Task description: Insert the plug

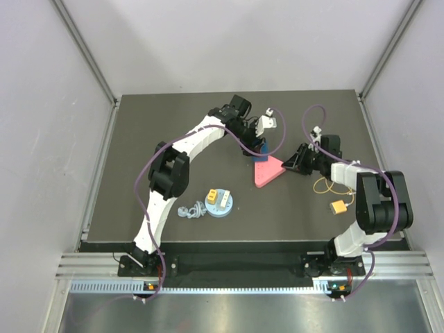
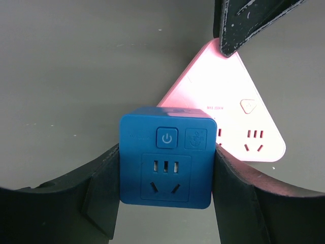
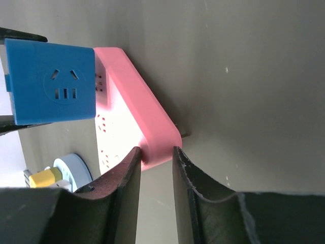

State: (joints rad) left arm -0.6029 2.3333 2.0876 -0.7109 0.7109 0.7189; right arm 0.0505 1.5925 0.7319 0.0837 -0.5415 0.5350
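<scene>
Left gripper [image 2: 166,152] is clamped on the blue cube adapter [image 2: 165,157], one finger flat on each side, socket face toward the wrist cam. It hangs at the far-left corner of the pink triangular strip [image 2: 238,122], which lies flat mid-table. Right gripper [image 3: 155,150] has its fingers on either side of one corner of the strip. They look like they're touching it, but I honestly can't tell from that angle whether it's really pinched.

The cube's prongs are hidden underneath, so I'd line the cube up square over one of the strip's outlets before going down. Then I'd press straight down with no tilt while the right side pins the strip so it can't skate.

The table [image 1: 173,125] is a dark matte sheet, probably not very grippy under smooth plastic. Plain white walls [image 1: 243,41] box it in. A pale round disc with a yellow plug [image 1: 220,201] and a yellow connector [image 1: 338,207] sit well away from the strip.
</scene>
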